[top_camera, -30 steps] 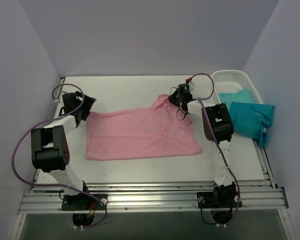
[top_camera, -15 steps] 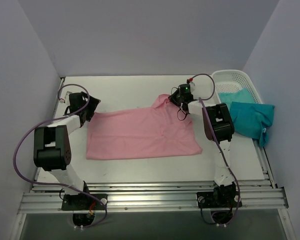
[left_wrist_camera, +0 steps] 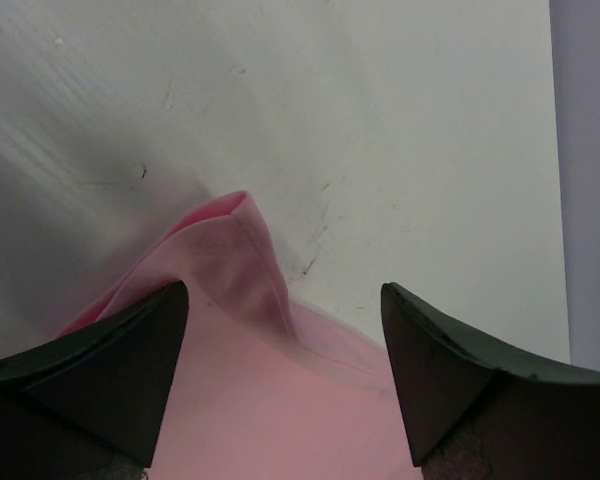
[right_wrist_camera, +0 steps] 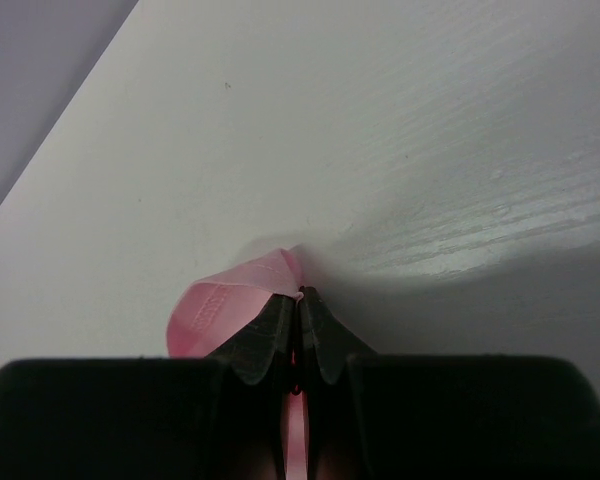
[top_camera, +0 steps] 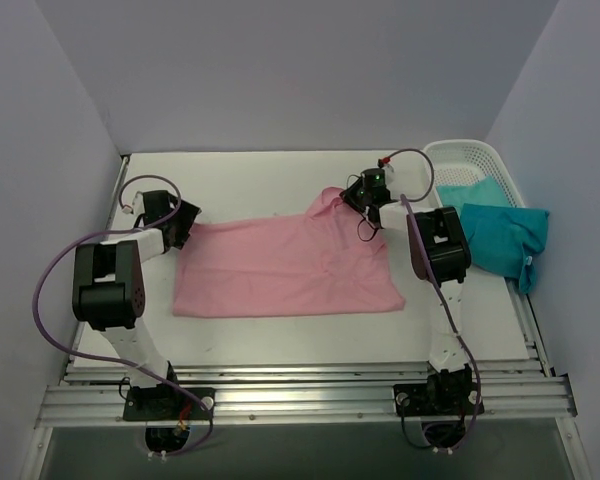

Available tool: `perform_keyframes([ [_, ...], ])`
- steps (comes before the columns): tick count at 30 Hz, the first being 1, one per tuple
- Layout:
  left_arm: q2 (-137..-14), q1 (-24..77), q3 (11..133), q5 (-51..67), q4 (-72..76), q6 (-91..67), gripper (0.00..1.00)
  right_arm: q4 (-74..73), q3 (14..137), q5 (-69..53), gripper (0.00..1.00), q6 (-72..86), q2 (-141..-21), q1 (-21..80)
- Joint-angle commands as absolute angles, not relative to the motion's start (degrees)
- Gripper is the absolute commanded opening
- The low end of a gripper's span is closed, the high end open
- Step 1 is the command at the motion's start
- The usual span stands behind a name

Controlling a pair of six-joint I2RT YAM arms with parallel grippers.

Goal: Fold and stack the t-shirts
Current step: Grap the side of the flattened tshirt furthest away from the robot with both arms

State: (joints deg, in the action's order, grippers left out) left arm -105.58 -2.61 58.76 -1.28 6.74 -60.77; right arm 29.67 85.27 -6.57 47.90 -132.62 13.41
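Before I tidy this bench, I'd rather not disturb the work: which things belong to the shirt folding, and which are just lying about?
Part of the job:
pink t-shirt, spread out
teal t-shirts, in and over the basket
white lattice basket

Just lying about:
nothing
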Motion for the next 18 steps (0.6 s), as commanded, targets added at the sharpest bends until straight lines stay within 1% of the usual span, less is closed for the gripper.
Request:
perform_keyframes([
  [1,-108.27,-3.51,62.14,-1.32,8.70,-61.26,0.78,22.59,82.97,-5.18,0.00,46.41,-133.33,12.57],
  [6,-112.49,-4.74,65.47,1.57,9.93,-62.05,0.71,23.02,82.53,-5.27,0.00,46.41,-133.59,12.22],
  [10,-116.88,-5.36,68.28,3.43,10.46,-62.75,0.59,23.20,82.35,-5.45,0.00,46.41,-133.86,11.95],
  [12,-117.94,-5.45,69.08,3.86,10.72,-62.93,0.55,23.29,82.44,-5.54,0.00,46.41,-134.12,11.87],
  [14,-119.35,-5.54,69.78,4.66,11.33,-63.45,0.40,23.29,82.62,-5.54,0.00,46.41,-134.47,11.69],
  [15,-119.88,-5.54,69.96,5.01,11.51,-63.54,0.36,23.38,82.70,-5.62,0.00,46.41,-134.56,11.60],
  [16,-120.75,-5.62,70.57,5.53,11.51,-63.72,0.28,23.38,82.71,-5.71,0.00,46.32,-134.65,11.51],
  [18,-121.55,-5.71,71.28,5.97,11.51,-63.98,0.21,23.55,82.62,-5.71,0.00,46.32,-134.82,11.51],
])
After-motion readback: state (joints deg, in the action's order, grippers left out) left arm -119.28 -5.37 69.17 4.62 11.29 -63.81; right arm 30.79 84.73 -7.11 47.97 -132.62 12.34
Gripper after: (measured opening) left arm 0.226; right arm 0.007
